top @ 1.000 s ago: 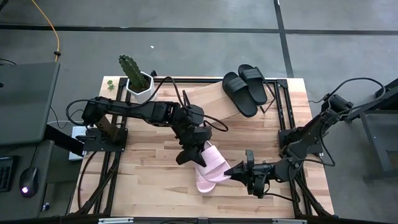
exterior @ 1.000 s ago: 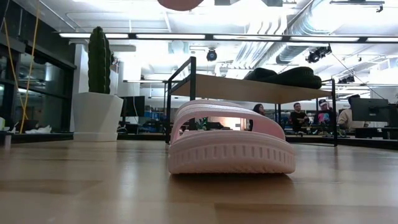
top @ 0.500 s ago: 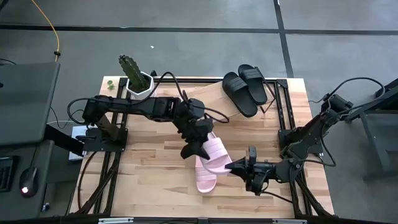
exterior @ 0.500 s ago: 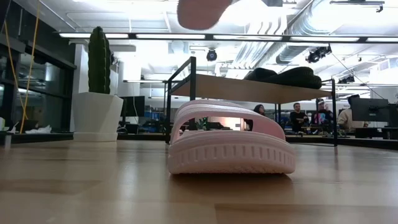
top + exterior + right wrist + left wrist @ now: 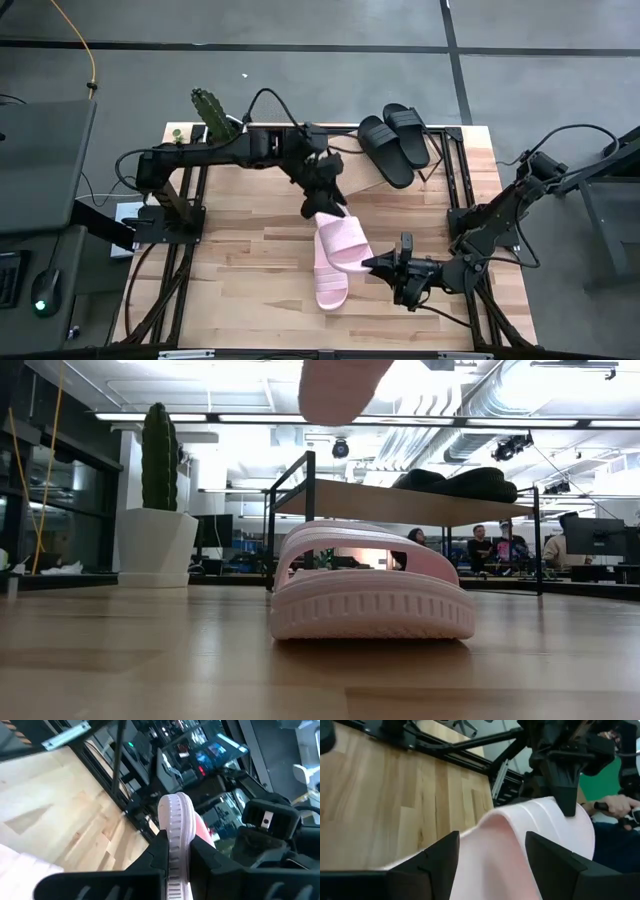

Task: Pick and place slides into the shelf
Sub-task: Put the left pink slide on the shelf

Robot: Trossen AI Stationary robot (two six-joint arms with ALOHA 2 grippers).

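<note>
**High view: raised pink slide pinched by the right tool, left tool open over its other end**

High view shows the left tool (image 5: 325, 205) near the middle of the tabletop (image 5: 240, 270), its fingers spread wide over the far end of a pale pink slide (image 5: 344, 241). In the left wrist view the two dark fingers (image 5: 440, 857) stand apart at that slide's heel end, not pressing on it. The right tool (image 5: 380, 264), toward the front right part of the tabletop, is closed on the slide's near edge; the right wrist view shows its fingers (image 5: 157, 847) pinching the ribbed sole rim between them. A second pink slide (image 5: 331, 287) lies flat on the tabletop just beneath the first, nearer the front edge, and fills the middle of the low view. The shelf (image 5: 350, 160) stands along the back edge, with two black slides (image 5: 395, 143) lying side by side at its right end. A potted cactus (image 5: 215, 125) sits by the back left corner.
</note>
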